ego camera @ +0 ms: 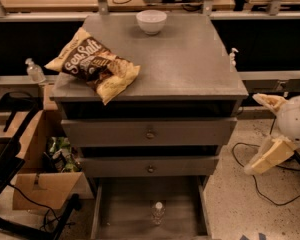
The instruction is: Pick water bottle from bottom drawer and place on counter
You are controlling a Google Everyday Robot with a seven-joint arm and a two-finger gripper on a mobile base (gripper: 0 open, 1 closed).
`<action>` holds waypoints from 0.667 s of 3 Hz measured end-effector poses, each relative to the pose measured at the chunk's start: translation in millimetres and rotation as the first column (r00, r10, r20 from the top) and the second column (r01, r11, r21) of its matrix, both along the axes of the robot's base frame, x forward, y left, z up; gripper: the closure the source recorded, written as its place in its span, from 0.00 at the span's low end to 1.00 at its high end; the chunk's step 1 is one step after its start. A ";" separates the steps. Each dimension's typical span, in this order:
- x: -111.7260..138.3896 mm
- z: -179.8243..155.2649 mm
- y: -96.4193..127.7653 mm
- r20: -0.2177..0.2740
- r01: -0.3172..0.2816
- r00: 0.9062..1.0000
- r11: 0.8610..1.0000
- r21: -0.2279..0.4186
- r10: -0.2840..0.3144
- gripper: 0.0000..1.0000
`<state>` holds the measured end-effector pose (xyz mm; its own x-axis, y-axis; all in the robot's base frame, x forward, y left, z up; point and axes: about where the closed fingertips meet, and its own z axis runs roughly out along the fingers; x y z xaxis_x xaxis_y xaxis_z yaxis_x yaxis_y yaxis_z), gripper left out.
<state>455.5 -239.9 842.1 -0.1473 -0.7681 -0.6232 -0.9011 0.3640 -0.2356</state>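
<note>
The water bottle point(158, 212), clear with a white cap, stands on the floor of the bottom drawer point(122, 211), which is pulled out at the foot of the grey cabinet. The counter point(190, 64) is the cabinet's flat grey top. My gripper point(251, 134) is at the right of the cabinet, level with the two shut drawers. Its two cream fingers point(268, 156) are spread wide and hold nothing. It is well above and to the right of the bottle.
A Sea Salt chip bag point(92, 64) lies on the counter's left front and a white bowl point(151, 21) stands at its back. A pump bottle point(34, 70) is at the left, a tiny dispenser point(233, 56) at the right edge. A cardboard box point(42, 189) and cables point(250, 184) are on the floor.
</note>
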 end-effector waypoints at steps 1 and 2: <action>4.4 -42.1 1.3 0.087 0.020 0.995 0.979 0.204 -0.038 0.00; -12.4 -61.6 -3.7 0.184 0.011 0.980 0.946 0.325 -0.075 0.00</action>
